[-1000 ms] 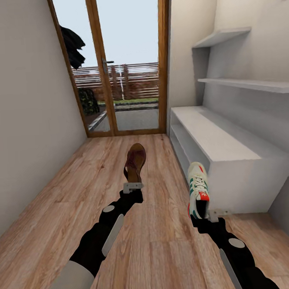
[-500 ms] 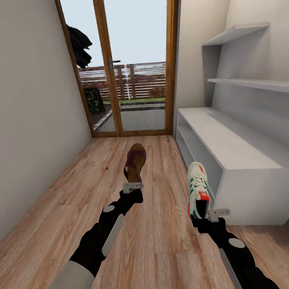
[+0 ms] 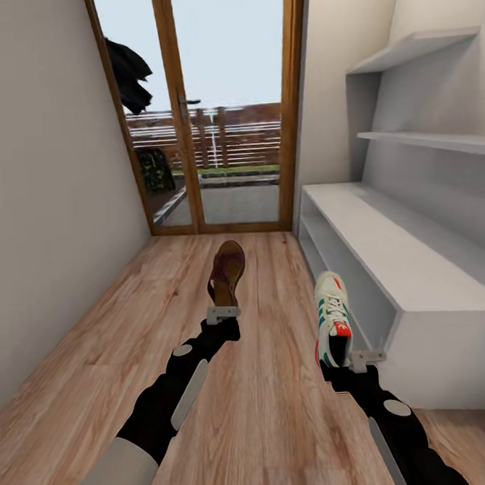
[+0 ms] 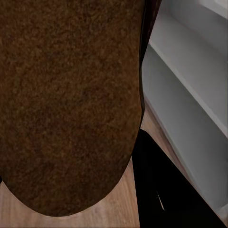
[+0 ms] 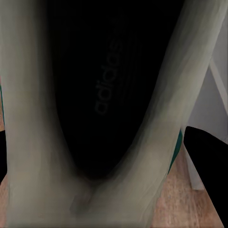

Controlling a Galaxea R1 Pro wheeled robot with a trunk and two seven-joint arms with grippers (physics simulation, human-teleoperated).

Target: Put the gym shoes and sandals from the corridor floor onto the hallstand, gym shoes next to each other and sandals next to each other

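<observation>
Hallstand (image 3: 417, 259) nearer; shelves bare.

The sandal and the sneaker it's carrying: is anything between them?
No. In the head view, bare wooden floor shows between the sandal and the sneaker.

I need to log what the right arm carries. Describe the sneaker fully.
The sneaker is white with laces, green side stripes, a red-orange tongue patch and heel, and a pale sole. It is held off the wooden floor by its heel end in the right gripper, toe pointing away from the robot, just beside the white rack. The right wrist view looks into its dark opening.
</observation>
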